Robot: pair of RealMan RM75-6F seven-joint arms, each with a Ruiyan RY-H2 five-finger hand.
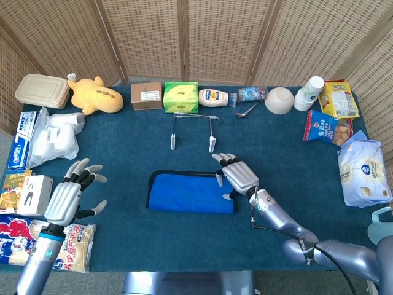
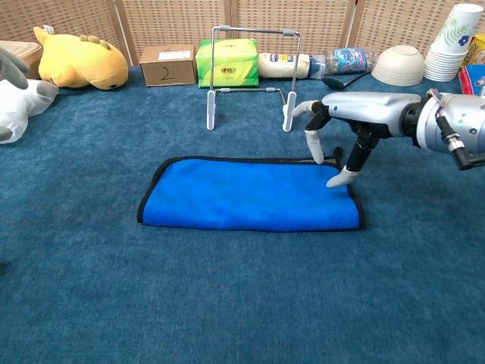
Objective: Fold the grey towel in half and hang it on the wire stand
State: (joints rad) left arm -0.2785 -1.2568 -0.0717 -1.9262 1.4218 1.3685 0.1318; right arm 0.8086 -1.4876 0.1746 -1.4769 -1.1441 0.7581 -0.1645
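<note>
The towel [image 1: 191,193], bright blue with a dark edge, is lying folded and flat on the dark blue table cloth [image 1: 295,166] near the middle of the table, its long side running left to right. The right hand [image 1: 237,174] is hovering palm down over the towel's right end, fingers apart and curling downward; in the chest view one fingertip [image 2: 338,179] is touching the cloth near its right rear corner, while the others are hanging above the far edge, and nothing is being grasped. Just behind the towel, the wire stand [image 2: 251,74] is standing upright and bare, apart from the cloth. The left hand [image 1: 67,198] is hovering near the table's left front edge, well apart from the towel, fingers spread and holding nothing. Along the back edge are sitting a yellow plush toy [image 1: 94,95], a cardboard box [image 1: 146,96], a green tissue box [image 1: 180,96] and a white bowl [image 1: 279,99].
</note>
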